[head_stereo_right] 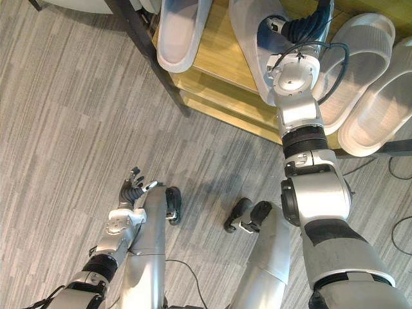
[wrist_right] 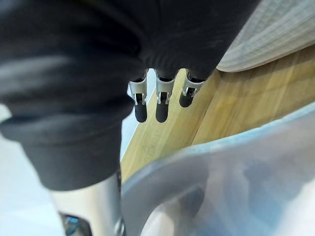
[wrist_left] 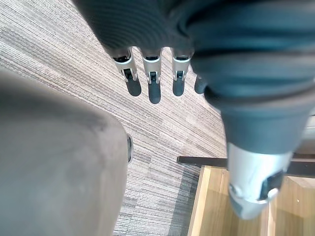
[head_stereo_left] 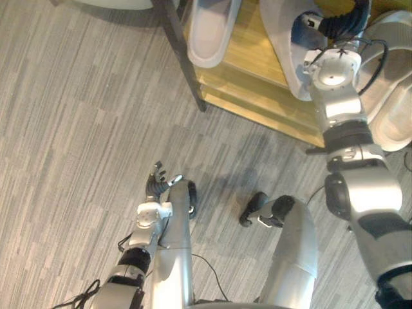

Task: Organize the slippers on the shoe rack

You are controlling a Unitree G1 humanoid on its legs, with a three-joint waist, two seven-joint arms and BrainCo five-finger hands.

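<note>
Held right hand [head_stereo_right: 299,27] over grey slipper [head_stereo_right: 248,58] on wooden shoe rack [head_stereo_right: 212,51], fingers straight and apart. Hung left hand [head_stereo_right: 134,187] above carpet [head_stereo_right: 64,96], fingers relaxed.

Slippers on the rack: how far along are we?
Done: the white pair lies side by side on the rack, with a pale slipper further left. In hand: the right hand is over the grey slipper, fingers straight. To do: probably squaring it beside the pale one. The left hand hangs idle.

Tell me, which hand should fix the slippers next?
Right. The right hand is at a pale slipper on the shoe rack; the left hand hangs low over the carpet, away from it.
</note>
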